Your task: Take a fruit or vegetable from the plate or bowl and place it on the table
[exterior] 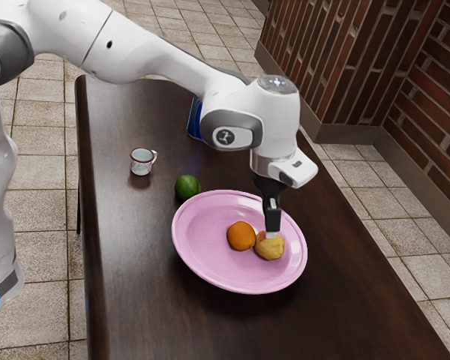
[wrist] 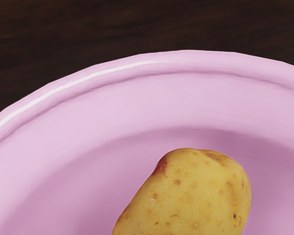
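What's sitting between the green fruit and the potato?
The orange, inside the pink plate, plus a stretch of the plate's rim beside the green fruit. The exterior view shows this, with the potato just past the orange.

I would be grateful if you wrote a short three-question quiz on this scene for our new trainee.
1. True or false: the green fruit lies on the table, outside the pink plate.
2. Which of these is nearest the claw?
A) the green fruit
B) the potato
C) the mug
3. Fill in the missing word: besides the potato, the pink plate holds an ____.

Key: 1. True; 2. B; 3. orange
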